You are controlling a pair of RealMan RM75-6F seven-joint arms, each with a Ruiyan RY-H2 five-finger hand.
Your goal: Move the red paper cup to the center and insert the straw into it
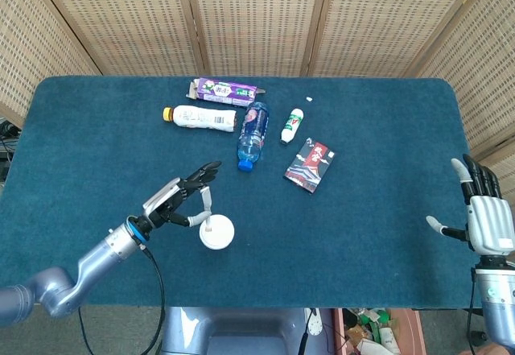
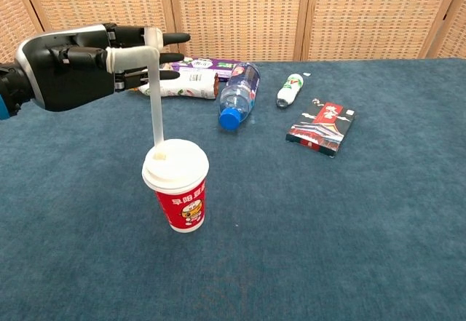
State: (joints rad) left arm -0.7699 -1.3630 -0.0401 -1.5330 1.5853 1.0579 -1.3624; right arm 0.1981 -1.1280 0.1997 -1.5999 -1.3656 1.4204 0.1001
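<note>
My left hand sits at the upper left of the chest view, pinching the upper end of the white straw between thumb and a finger while my other fingers reach out flat toward the back of the surface. The straw runs down, slightly tilted, and its lower end meets the white lid of the red paper cup, which stands upright in the lower left-centre of the frame; from the head view the cup shows as a white disc just right of my left hand. My right hand rests at the far right edge of the head view, fingers apart and holding nothing. Along the upper middle lie a purple packet, a white bottle, a blue-capped clear bottle, a small white bottle and a red-and-black box.
</note>
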